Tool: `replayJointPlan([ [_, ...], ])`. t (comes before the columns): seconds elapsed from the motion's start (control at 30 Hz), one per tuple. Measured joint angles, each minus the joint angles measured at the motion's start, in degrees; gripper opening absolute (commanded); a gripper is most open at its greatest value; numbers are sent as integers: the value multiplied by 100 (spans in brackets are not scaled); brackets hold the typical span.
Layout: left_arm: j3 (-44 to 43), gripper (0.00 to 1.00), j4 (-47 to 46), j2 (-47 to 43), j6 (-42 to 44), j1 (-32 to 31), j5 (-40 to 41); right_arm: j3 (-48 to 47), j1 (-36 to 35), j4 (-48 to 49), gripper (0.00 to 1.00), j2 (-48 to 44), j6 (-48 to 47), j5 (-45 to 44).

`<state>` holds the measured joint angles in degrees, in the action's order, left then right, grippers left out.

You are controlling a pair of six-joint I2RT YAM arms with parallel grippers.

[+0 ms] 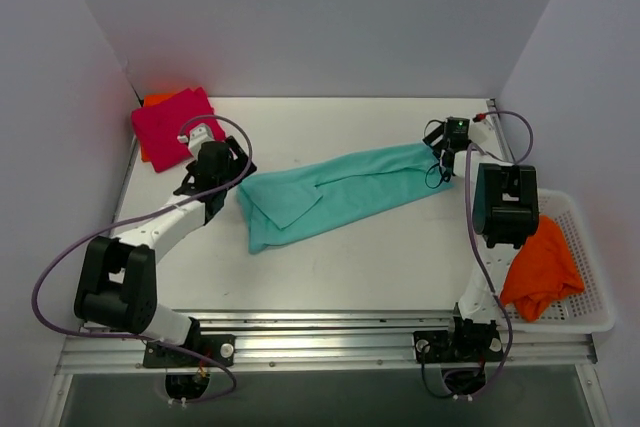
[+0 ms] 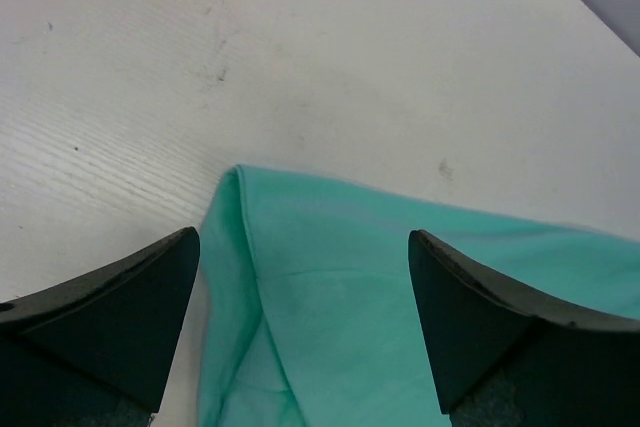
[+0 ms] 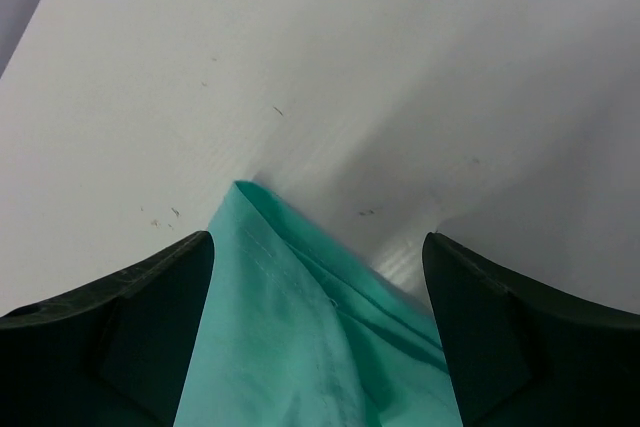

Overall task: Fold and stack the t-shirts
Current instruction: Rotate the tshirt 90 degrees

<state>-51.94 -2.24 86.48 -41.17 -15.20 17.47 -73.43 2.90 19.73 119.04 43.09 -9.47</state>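
basket [image 1: 582,223]: orange t-shirt [image 1: 540,269] inside | left fingers [image 2: 110,317]: spread apart over teal t-shirt [image 1: 330,197] end | right fingers [image 3: 120,332]: spread apart likewise

My overhead view is evenly bright under soft, diffuse light, with only faint shadows on the worktop [image 1: 350,267]. Both wrist views are sharp on the worktop's grain and specks, while my left tool [image 2: 303,237] and right tool [image 3: 318,237] show as dark, underexposed shapes in the lower corners. A soft grey shadow crosses the right wrist view's middle right.
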Motion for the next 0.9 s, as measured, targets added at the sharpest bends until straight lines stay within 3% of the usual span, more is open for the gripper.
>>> replayJointPlan([
  [0.23,623,94,50,-374,-411,-741,223,599,-114,-160,79,-553,-98,-190],
  [0.43,1016,95,127,-50,-730,-876,289,979,-160,-90,77,-708,-138,-238],
  [0.5,1069,100,101,166,-804,-887,289,997,-160,-52,75,-708,-142,-240],
  [0.67,1036,65,-400,584,-898,-916,356,1001,-160,-26,70,-706,-164,-227],
  [0.7,986,53,-503,693,-918,-914,356,1001,-160,-24,65,-699,-164,-221],
  [0.77,863,43,-702,949,-957,-909,332,1003,-160,0,50,-680,-190,-205],
  [0.8,769,37,-811,1093,-970,-909,315,1003,-160,22,36,-658,-223,-179],
  [0.83,675,35,-887,1196,-962,-909,278,1003,-160,48,16,-629,-247,-164],
  [0.87,649,33,-935,1274,-975,-909,267,1001,-160,96,16,-586,-264,-133],
  [0.9,610,30,-988,1329,-975,-909,234,1001,-160,125,0,-540,-245,-87],
])
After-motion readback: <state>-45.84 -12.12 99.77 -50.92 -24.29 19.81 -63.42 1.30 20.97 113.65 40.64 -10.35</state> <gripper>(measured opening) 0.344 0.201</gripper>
